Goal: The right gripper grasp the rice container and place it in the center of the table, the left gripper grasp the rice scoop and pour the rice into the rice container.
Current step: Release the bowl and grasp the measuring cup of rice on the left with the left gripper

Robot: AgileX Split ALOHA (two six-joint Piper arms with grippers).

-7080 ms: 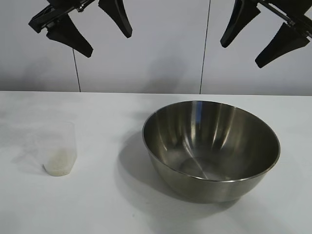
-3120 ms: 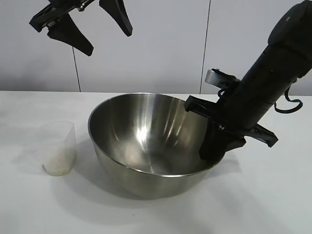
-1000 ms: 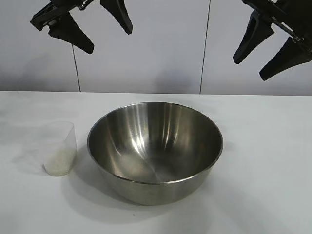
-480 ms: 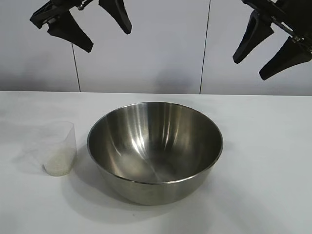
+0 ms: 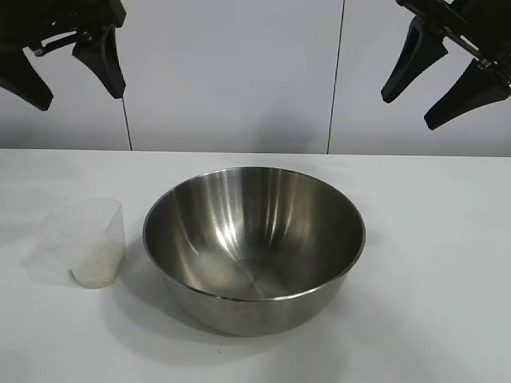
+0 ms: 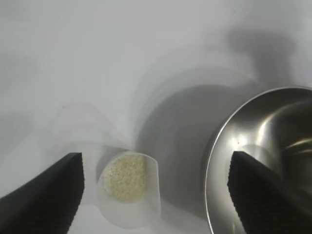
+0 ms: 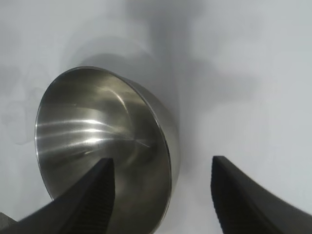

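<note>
Steel rice container (image 5: 254, 247) — centred, upright

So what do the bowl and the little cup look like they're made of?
The rice container looks like polished stainless steel: silver, with streaky mirror-like reflections. The rice scoop looks like thin translucent plastic: the rice shows through its cloudy wall.

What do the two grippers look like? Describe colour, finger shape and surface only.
Both are matte black claws. The left gripper and the right gripper each carry two long fingers that taper toward the tip. The wrist views show a fine dotted grip texture on the inner finger faces. No cables or labels are visible.
</note>
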